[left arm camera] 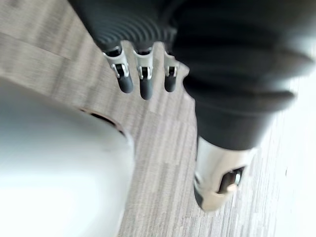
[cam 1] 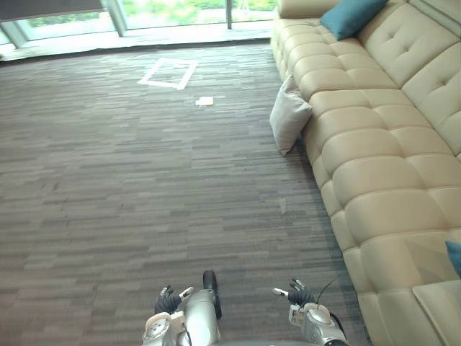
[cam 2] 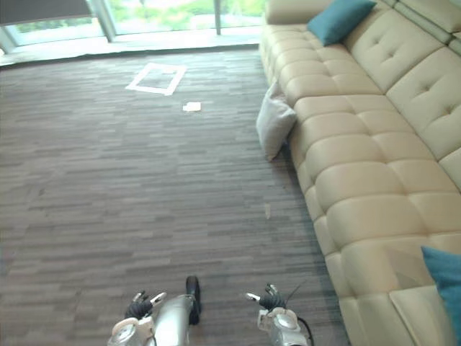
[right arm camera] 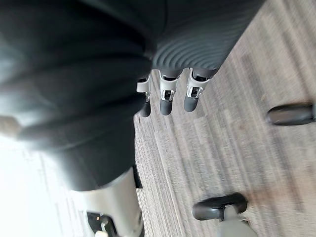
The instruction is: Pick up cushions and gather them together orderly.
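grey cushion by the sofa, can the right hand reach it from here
Probably not yet. The right hand hangs open near the robot, and the grey cushion leans against the sofa far ahead across carpet. Nothing blocks the way; walking closer should do.

This is a lounge, more lobby than home. A long cream tufted sofa [cam 1: 389, 166] runs from one o'clock to four, with a teal cushion [cam 1: 351, 16] on it. Grey striped carpet [cam 1: 130, 187] covers the floor, and tall windows [cam 1: 173, 11] at twelve show greenery.
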{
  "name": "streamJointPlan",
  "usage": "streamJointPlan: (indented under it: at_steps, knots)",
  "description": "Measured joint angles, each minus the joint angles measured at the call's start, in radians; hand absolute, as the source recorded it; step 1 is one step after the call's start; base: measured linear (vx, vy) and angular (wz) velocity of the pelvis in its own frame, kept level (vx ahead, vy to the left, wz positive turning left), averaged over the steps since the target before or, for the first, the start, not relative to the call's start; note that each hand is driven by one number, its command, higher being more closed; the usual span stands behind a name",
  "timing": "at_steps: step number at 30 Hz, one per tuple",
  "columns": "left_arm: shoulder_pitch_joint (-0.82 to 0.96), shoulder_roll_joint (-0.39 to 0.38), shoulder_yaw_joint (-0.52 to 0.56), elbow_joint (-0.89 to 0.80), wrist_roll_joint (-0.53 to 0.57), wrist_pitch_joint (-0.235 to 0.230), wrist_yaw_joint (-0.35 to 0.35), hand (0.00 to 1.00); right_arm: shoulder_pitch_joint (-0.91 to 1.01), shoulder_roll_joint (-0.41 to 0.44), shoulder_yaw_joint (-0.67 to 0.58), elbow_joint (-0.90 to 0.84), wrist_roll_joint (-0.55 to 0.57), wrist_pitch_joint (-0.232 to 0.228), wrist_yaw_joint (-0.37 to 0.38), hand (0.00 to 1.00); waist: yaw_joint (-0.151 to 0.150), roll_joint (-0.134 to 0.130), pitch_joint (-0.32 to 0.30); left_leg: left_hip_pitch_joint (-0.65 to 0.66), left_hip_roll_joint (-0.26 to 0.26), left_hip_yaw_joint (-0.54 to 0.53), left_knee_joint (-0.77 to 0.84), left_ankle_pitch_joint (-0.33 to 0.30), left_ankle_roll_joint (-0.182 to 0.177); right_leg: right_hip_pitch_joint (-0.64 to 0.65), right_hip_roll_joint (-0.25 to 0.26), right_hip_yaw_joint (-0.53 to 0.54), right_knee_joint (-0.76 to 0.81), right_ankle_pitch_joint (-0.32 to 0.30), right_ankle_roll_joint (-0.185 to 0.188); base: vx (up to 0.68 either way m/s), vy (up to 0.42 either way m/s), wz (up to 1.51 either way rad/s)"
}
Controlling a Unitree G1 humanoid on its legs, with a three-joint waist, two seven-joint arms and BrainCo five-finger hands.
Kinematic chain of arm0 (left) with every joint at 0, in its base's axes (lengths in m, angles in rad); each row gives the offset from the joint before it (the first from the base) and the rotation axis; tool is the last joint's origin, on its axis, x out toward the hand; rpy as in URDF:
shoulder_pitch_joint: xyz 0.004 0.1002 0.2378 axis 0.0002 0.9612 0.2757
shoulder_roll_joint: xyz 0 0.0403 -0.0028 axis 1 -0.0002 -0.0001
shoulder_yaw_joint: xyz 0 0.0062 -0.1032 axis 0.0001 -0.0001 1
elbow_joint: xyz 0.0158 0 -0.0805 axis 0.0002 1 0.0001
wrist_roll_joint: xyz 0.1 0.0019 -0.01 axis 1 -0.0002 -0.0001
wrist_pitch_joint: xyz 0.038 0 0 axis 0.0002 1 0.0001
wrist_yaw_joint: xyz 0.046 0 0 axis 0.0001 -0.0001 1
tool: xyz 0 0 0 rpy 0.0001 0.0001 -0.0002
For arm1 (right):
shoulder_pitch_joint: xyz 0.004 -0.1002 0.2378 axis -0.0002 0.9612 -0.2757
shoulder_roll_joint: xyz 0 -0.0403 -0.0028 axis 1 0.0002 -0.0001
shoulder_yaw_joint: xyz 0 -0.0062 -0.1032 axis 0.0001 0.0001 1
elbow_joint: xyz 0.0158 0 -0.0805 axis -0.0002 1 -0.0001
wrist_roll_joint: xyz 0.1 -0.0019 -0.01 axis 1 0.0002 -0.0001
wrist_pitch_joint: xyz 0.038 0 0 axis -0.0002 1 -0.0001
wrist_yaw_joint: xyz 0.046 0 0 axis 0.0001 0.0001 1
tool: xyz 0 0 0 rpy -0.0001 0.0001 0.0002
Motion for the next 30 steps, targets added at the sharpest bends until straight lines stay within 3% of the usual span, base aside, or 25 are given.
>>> streamJointPlan:
  at_steps: [1,2,3,4,5,7,9,10,12,13,14,15,16,17,18,19,20,21,22,24,25,27,28,29,30]
  knots:
    - [-0.003,0.003,-0.001,0.004,0.000,0.000,0.001,0.00,0.002,0.000,0.000,0.000,0.000,-0.001,-0.001,0.00,0.004,-0.009,-0.004,0.006,-0.003,0.016,0.023,-0.020,0.012,-0.036,-0.015,0.007,0.086,-0.005,0.011,0.73,0.262,-0.36]
    - [-0.008,0.012,-0.003,0.014,-0.001,0.000,0.002,0.00,0.002,0.002,0.001,0.001,-0.002,0.000,-0.002,0.00,0.010,-0.020,0.000,0.040,-0.013,0.041,0.044,-0.072,0.030,-0.118,-0.036,0.022,0.298,0.013,0.041,0.67,0.287,-0.31]
    - [-0.010,0.022,-0.015,0.023,-0.001,0.001,0.004,0.00,0.004,0.005,0.001,0.001,-0.004,0.000,-0.002,0.00,0.003,-0.029,0.004,0.073,-0.024,0.050,0.043,-0.102,0.042,-0.180,-0.055,0.026,0.469,0.064,0.087,0.66,0.271,-0.16]
    - [-0.019,0.040,-0.034,0.035,-0.001,0.004,0.007,0.00,0.007,0.007,0.003,-0.002,-0.010,0.002,-0.001,0.00,-0.008,-0.042,0.014,0.136,-0.044,0.054,0.033,-0.140,0.051,-0.268,-0.082,0.032,0.687,0.156,0.108,0.62,0.229,0.04]
    - [-0.023,0.051,-0.057,0.055,0.000,0.015,0.009,0.00,0.008,0.004,0.013,-0.002,-0.026,0.001,0.000,0.00,-0.014,-0.043,0.021,0.220,-0.060,0.054,0.007,-0.177,0.061,-0.333,-0.098,0.011,0.853,0.146,0.094,0.62,0.168,0.02]
    - [-0.019,0.045,-0.075,0.061,0.001,0.022,0.011,0.00,0.003,-0.007,0.030,-0.008,-0.038,-0.006,0.000,0.00,-0.017,-0.022,0.028,0.378,-0.062,0.057,-0.085,-0.209,0.056,-0.410,-0.102,-0.070,0.908,0.098,0.048,0.67,0.138,-0.13]
    - [-0.018,0.041,-0.085,0.068,0.007,0.023,0.015,0.00,-0.001,-0.015,0.039,-0.036,-0.038,-0.010,0.003,0.00,-0.025,-0.008,0.034,0.518,-0.059,0.062,-0.198,-0.214,0.059,-0.500,-0.085,-0.178,0.791,0.039,0.023,0.66,0.086,0.00]
    - [-0.020,0.043,-0.093,0.068,0.007,0.022,0.016,0.00,-0.008,-0.018,0.040,-0.044,-0.038,-0.016,0.005,0.00,-0.042,-0.006,0.035,0.569,-0.055,0.059,-0.243,-0.214,0.059,-0.552,-0.067,-0.231,0.652,0.036,0.026,0.62,0.011,0.37]
    - [-0.036,0.047,-0.111,0.079,0.009,0.023,0.016,0.00,-0.020,-0.023,0.040,-0.047,-0.038,-0.021,0.008,0.00,-0.067,-0.012,0.037,0.633,-0.058,0.038,-0.293,-0.214,0.059,-0.609,-0.027,-0.267,0.298,0.140,0.044,0.66,-0.051,0.55]
    - [-0.034,0.058,-0.124,0.083,0.010,0.023,0.015,0.00,-0.019,-0.024,0.039,-0.043,-0.038,-0.022,0.008,0.00,-0.072,-0.034,0.035,0.664,-0.080,0.017,-0.306,-0.214,0.059,-0.617,-0.020,-0.244,0.122,0.222,0.057,0.76,-0.156,0.61]
    - [-0.026,0.064,-0.128,0.086,0.024,0.023,0.012,0.00,-0.008,-0.024,0.038,-0.042,-0.038,-0.020,0.008,0.00,-0.071,-0.062,0.034,0.713,-0.111,-0.023,-0.300,-0.220,0.056,-0.627,-0.024,-0.187,0.063,0.274,0.046,0.78,-0.174,0.65]
    - [-0.021,0.054,-0.118,0.087,0.032,0.023,0.013,0.00,-0.006,-0.032,0.033,-0.045,-0.038,-0.020,0.008,0.00,-0.075,-0.057,0.029,0.741,-0.103,-0.049,-0.278,-0.228,0.047,-0.624,-0.014,-0.155,0.125,0.344,0.003,0.64,-0.157,0.56]
    - [-0.016,0.035,-0.098,0.087,0.038,0.022,0.011,0.00,-0.002,-0.036,0.022,-0.045,-0.039,-0.019,0.008,0.00,-0.078,-0.031,0.019,0.739,-0.079,-0.073,-0.200,-0.229,0.046,-0.628,-0.011,-0.159,0.210,0.349,-0.030,0.74,-0.194,0.43]
    - [-0.010,0.011,-0.077,0.086,0.039,0.021,0.012,0.00,0.002,-0.058,0.019,-0.050,-0.039,-0.017,0.007,0.00,-0.076,0.008,0.011,0.682,-0.029,-0.081,-0.010,-0.218,0.027,-0.608,0.007,-0.182,0.265,0.302,-0.064,0.86,-0.210,0.28]
    - [-0.003,-0.013,-0.048,0.081,0.039,0.021,0.012,0.00,0.002,-0.073,0.019,-0.060,-0.038,-0.015,0.005,0.00,-0.072,0.054,0.010,0.574,0.032,-0.095,0.245,-0.135,-0.076,-0.572,0.039,-0.202,0.274,0.245,-0.076,0.86,-0.201,0.14]
    - [0.001,-0.028,-0.033,0.081,0.039,0.022,0.014,0.00,0.004,-0.075,0.020,-0.076,-0.037,-0.015,0.002,0.00,-0.070,0.077,0.014,0.488,0.072,-0.117,0.424,-0.032,-0.125,-0.542,0.062,-0.201,0.270,0.216,-0.093,0.57,-0.088,-0.06]
    - [0.005,-0.034,-0.017,0.073,0.037,0.022,0.010,0.00,0.002,-0.066,0.021,-0.080,-0.035,-0.013,-0.001,0.00,-0.067,0.093,0.015,0.406,0.119,-0.103,0.580,-0.024,-0.135,-0.505,0.089,-0.200,0.263,0.188,-0.101,0.59,-0.069,-0.30]
    - [0.007,-0.036,0.005,0.054,0.032,0.022,0.011,0.00,0.004,-0.041,0.020,-0.080,-0.031,-0.007,-0.004,0.00,-0.056,0.088,0.027,0.340,0.163,-0.060,0.711,-0.049,-0.115,-0.429,0.109,-0.189,0.242,0.157,-0.111,0.70,-0.070,-0.44]
    - [0.007,-0.026,0.008,0.037,0.033,0.022,0.010,0.00,0.004,-0.017,0.020,-0.080,-0.031,-0.003,-0.004,0.00,-0.046,0.069,0.036,0.305,0.176,-0.020,0.745,-0.081,-0.104,-0.362,0.113,-0.171,0.211,0.141,-0.113,0.83,-0.083,-0.49]
    - [0.015,-0.011,0.007,0.006,0.033,0.019,0.009,0.00,0.006,0.017,0.018,-0.077,-0.029,-0.003,-0.005,0.00,-0.040,0.035,0.033,0.193,0.172,0.078,0.653,-0.152,-0.075,-0.213,0.111,-0.118,0.078,0.138,-0.102,0.70,-0.043,-0.54]
    - [0.014,-0.011,0.007,0.005,0.030,0.019,0.010,0.00,0.004,0.019,0.014,-0.075,-0.029,-0.003,-0.005,0.00,-0.039,0.035,0.032,0.163,0.168,0.100,0.590,-0.172,-0.064,-0.183,0.107,-0.106,0.051,0.142,-0.096,0.60,0.034,-0.63]
    - [0.003,-0.012,0.004,-0.001,0.028,0.018,0.009,0.00,-0.003,0.026,-0.004,-0.068,-0.029,0.001,-0.007,0.00,-0.026,0.032,0.034,0.106,0.124,0.118,0.307,-0.184,-0.050,-0.118,0.088,-0.067,-0.019,0.143,-0.092,0.56,0.114,-0.61]
    - [-0.001,-0.015,-0.003,-0.001,0.029,0.017,0.010,0.00,-0.005,0.023,-0.019,-0.066,-0.029,0.002,-0.011,0.00,-0.016,0.033,0.033,0.094,0.088,0.100,0.116,-0.158,-0.057,-0.087,0.071,-0.050,-0.051,0.138,-0.081,0.53,0.181,-0.80]
    - [0.000,-0.020,-0.003,0.001,0.029,0.014,0.010,0.00,-0.004,0.014,-0.022,-0.064,-0.029,0.002,-0.016,0.00,-0.004,0.042,0.028,0.097,0.048,0.029,-0.125,-0.075,-0.085,-0.050,0.060,-0.019,-0.085,0.127,-0.059,0.53,0.250,-0.84]
    - [0.002,-0.022,-0.007,0.008,0.027,0.012,0.011,0.00,0.001,0.004,-0.020,-0.059,-0.030,0.002,-0.018,0.00,0.002,0.054,0.021,0.092,0.041,-0.020,-0.209,-0.003,-0.108,-0.034,0.062,0.002,-0.102,0.116,-0.041,0.62,0.355,-0.89]
